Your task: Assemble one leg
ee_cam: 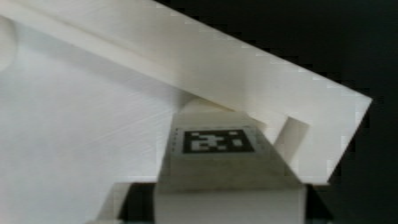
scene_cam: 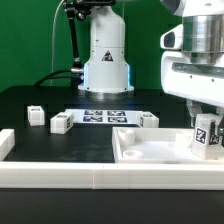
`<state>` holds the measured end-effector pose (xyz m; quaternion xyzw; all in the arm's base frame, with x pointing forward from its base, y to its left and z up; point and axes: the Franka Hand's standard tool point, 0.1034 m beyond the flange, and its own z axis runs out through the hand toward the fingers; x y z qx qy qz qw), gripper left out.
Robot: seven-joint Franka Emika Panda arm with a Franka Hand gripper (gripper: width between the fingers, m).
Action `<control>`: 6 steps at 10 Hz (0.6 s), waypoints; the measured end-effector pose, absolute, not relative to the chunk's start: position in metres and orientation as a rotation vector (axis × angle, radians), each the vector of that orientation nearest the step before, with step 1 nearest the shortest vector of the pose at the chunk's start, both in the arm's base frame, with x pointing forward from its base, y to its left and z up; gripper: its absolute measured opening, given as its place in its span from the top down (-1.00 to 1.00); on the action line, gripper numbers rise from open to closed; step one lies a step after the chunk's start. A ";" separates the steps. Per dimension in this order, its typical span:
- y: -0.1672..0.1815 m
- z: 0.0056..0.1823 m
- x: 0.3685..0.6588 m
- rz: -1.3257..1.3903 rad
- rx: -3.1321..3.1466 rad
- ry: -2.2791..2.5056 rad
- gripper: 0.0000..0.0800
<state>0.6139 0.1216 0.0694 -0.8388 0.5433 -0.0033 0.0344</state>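
Observation:
My gripper point(scene_cam: 204, 124) is shut on a leg point(scene_cam: 206, 140), a small white block with a black-and-white tag. It holds the leg upright over the right corner of the large white panel with a raised rim point(scene_cam: 140, 150). In the wrist view the leg point(ee_cam: 217, 150) sits between the dark fingers point(ee_cam: 141, 205), close to the panel's inner corner and rim point(ee_cam: 267, 75). I cannot tell whether the leg touches the panel. Three more legs lie on the black table: one at the exterior view's left point(scene_cam: 35, 115), one beside it point(scene_cam: 60, 123) and one behind the panel point(scene_cam: 150, 120).
The marker board point(scene_cam: 100, 116) lies flat on the table in front of the robot base point(scene_cam: 105, 70). A white wall point(scene_cam: 60, 170) runs along the table's near edge and left side.

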 end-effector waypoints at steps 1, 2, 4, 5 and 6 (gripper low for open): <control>0.122 0.070 0.614 -0.012 -2.604 1.631 0.01; 0.123 0.071 0.615 -0.003 -2.627 1.601 -0.34; 0.128 0.076 0.618 0.006 -2.761 1.361 -0.53; 0.125 0.076 0.618 0.001 -2.841 1.182 -0.61; 0.121 0.075 0.619 -0.003 -2.895 1.045 -0.62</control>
